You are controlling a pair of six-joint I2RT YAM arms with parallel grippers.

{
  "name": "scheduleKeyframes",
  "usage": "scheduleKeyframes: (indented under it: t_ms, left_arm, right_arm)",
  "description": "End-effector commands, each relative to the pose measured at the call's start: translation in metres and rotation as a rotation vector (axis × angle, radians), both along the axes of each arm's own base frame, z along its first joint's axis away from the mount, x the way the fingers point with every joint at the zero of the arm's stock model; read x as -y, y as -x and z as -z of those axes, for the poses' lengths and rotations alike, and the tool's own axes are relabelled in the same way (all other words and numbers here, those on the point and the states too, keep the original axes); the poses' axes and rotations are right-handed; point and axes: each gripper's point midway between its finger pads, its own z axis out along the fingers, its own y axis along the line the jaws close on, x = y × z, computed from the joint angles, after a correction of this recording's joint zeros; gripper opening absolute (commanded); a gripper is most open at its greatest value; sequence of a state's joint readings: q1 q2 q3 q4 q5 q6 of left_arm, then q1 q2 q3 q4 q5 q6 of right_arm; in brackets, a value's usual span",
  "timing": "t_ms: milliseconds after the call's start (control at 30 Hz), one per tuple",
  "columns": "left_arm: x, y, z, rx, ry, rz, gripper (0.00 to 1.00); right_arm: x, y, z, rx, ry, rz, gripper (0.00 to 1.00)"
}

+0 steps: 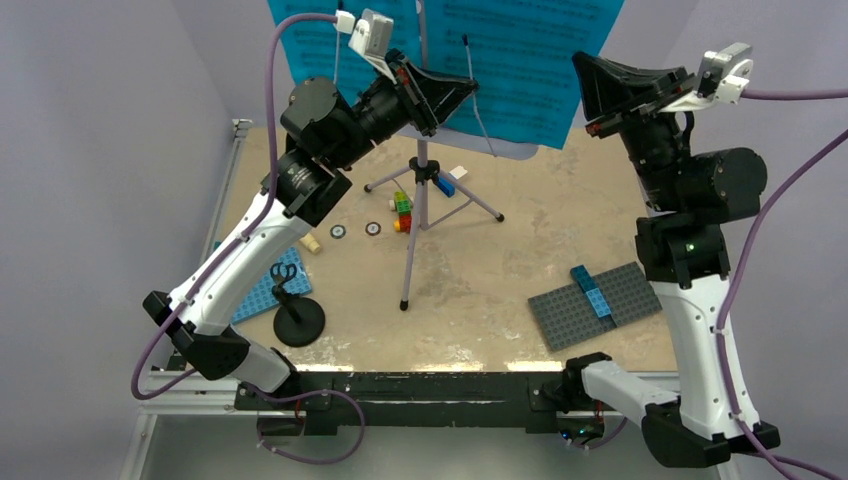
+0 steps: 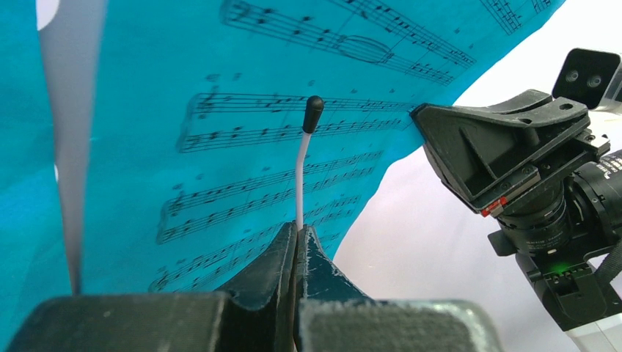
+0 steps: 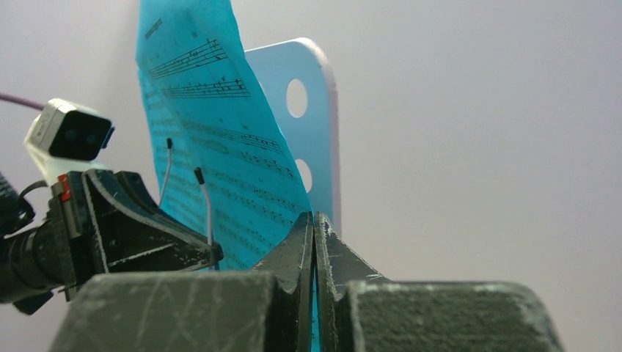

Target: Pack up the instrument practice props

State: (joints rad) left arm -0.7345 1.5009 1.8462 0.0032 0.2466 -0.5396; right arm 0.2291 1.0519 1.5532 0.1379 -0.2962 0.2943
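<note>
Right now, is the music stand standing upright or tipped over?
Upright. The music stand has its three tripod legs spread on the table, its pole standing, teal pages resting on it.

music stand [image 1: 419, 245]: mid-table | sheet-music pages [image 1: 520, 70]: on stand's desk, up top | mic stand [image 1: 298, 323]: front-L of stand, apart | bricks [image 1: 402, 212]: just L of stand's pole, btwn legs | baseplate [image 1: 570, 315]: front-R of stand, apart

Grey baseplate [image 1: 565, 318] carries blue bricks [image 1: 592, 290]; coloured bricks [image 1: 402, 209] lie mid-table.
</note>
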Motion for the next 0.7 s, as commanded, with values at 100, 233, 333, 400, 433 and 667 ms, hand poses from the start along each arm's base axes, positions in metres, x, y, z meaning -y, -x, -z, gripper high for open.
scheduleKeyframes:
  t_ms: [100,233,333,400,433,667]
  left_arm:
    - [-0.014,0.010,-0.018,0.056,0.029,-0.025,0.00]
    - [-0.016,0.008,-0.015,0.059,0.010,-0.043,0.00]
    - [-0.016,0.008,-0.014,0.062,0.007,-0.046,0.00]
    - [-0.016,0.009,-0.014,0.062,0.006,-0.045,0.00]
    - [-0.016,0.008,-0.012,0.059,0.005,-0.045,0.00]
    - [-0.018,0.007,-0.008,0.055,0.022,-0.054,0.04]
  right_arm:
    - [0.034,0.032,-0.021,0.019,-0.094,0.126,0.00]
    - [0.054,0.060,-0.013,0.004,-0.143,0.187,0.00]
    - [0.073,0.074,0.002,-0.029,-0.175,0.258,0.00]
    - [0.084,0.084,0.012,-0.044,-0.196,0.302,0.00]
    - [0.089,0.089,0.017,-0.047,-0.204,0.318,0.00]
    - [0.120,0.112,0.052,-0.099,-0.260,0.447,0.00]
